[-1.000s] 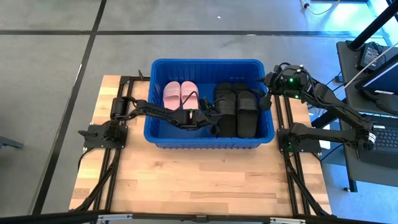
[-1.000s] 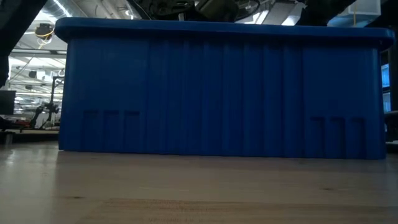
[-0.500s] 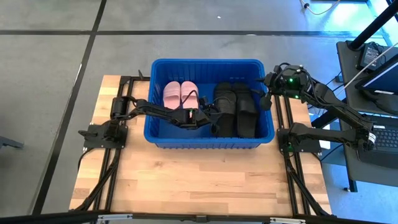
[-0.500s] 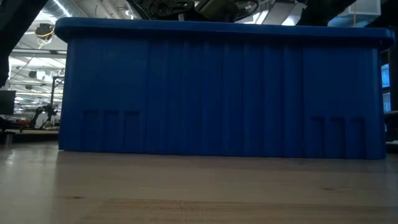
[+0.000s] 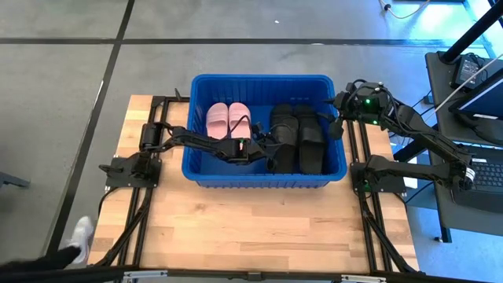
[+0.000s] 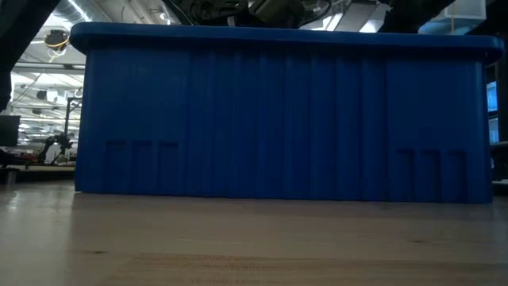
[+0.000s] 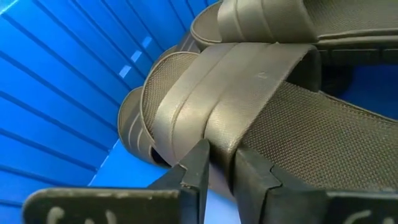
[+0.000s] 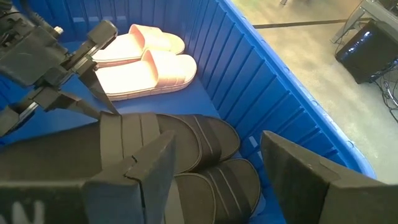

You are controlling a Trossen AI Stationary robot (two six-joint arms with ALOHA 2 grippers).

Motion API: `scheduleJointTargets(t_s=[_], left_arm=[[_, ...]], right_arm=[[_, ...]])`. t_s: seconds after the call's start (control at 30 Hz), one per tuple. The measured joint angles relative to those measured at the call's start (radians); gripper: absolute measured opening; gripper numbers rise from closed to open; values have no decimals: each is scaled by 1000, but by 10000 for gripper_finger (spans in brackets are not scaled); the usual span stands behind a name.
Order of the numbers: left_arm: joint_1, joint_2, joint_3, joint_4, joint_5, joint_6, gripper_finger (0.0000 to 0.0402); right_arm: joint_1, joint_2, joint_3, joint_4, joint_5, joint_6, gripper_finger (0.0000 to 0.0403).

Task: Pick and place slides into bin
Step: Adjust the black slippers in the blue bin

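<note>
All the slides are seen inside the bin [image 5: 266, 177] at the far edge of the table [image 5: 236, 228]: a pink pair [image 5: 228, 119] toward its left end and black slides [image 5: 299, 137] toward its right. The left gripper [image 7: 219, 167] is clamped on the strap of a black slide [image 7: 249, 87] near the bin's middle. The right gripper [image 8: 214, 162] is held with its fingers apart above the bin's right end.
</note>
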Motion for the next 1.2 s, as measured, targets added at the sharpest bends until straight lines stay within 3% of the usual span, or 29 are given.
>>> scheduleJointTargets(t_s=[0.17, 0.5, 0.8, 0.97, 1.2], left_arm=[[-13, 0, 0, -19, 20, 0, 67], [-4, -97, 1, -130, 234, -54, 81], [56, -202, 2, -178, 518, -152, 82], [85, -250, 1, -206, 658, -160, 83], [108, -314, 1, -207, 720, -161, 83]], right_arm=[[0, 0, 0, -2, 0, 30, 234], [0, 0, 0, -36, -12, 79, 234], [32, 63, 1, -58, -217, 128, 234], [90, 142, 1, -164, -215, 128, 234], [158, 231, 1, -253, -105, 121, 234]])
